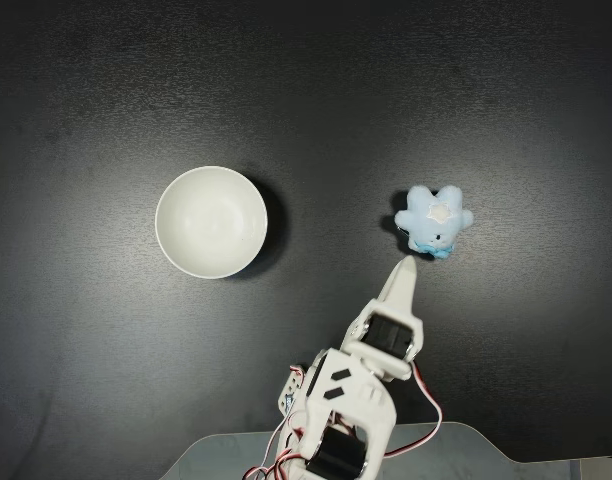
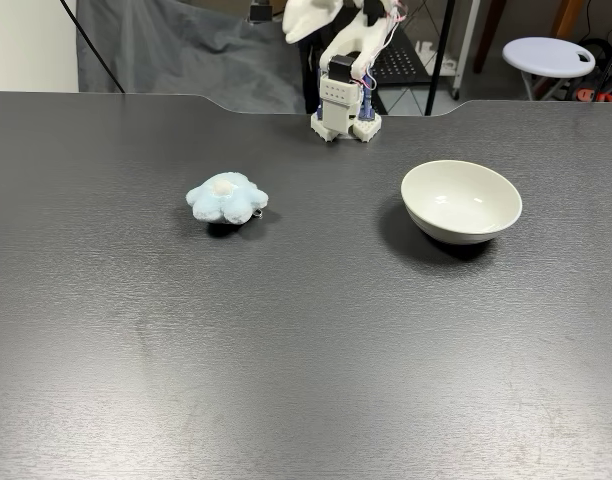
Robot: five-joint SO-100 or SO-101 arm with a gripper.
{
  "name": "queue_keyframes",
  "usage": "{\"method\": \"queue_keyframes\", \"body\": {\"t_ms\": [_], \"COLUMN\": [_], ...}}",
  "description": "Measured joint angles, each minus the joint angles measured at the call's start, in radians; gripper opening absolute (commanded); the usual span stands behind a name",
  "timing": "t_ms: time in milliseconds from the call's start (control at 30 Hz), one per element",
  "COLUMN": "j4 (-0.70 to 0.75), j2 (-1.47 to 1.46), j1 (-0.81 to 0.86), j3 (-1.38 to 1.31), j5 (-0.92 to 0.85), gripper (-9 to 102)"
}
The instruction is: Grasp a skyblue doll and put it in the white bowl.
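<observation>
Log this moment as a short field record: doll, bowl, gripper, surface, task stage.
doll: skyblue doll lies alone on the table, right of the bowl in the overhead-looking fixed view
bowl: white bowl upright, nothing inside
gripper: gripper just short of the doll, not touching it; open or shut cannot be told
surface: dark matte table
background: white stool behind the table
task stage: doll not yet grasped

Dark grey wood-grain table [image 2: 286, 380]; behind it a grey draped cloth [image 2: 176, 50], round white stool [image 2: 548, 52].
</observation>
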Motion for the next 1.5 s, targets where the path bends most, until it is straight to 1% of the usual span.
{"method": "queue_keyframes", "body": {"t_ms": [100, 200, 367, 500, 767, 867, 1100, 1200, 1267, 1500], "j4": [0.06, 0.158, 0.325, 0.368, 0.37, 0.37, 0.385, 0.385, 0.385, 0.385], "j2": [-0.209, -0.414, -0.657, -0.713, -0.721, -0.747, -0.931, -0.969, -0.983, -0.994], "j1": [0.014, 0.021, 0.021, 0.021, 0.028, 0.083, 0.192, 0.204, 0.202, 0.201], "j3": [-0.138, -0.262, -0.377, -0.387, -0.388, -0.388, -0.388, -0.388, -0.388, -0.388], "j5": [0.02, 0.026, 0.034, 0.035, 0.035, 0.035, 0.035, 0.035, 0.031, 0.002], "gripper": [4, 4, 4, 4, 4, 10, 39, 47, 49, 49]}}
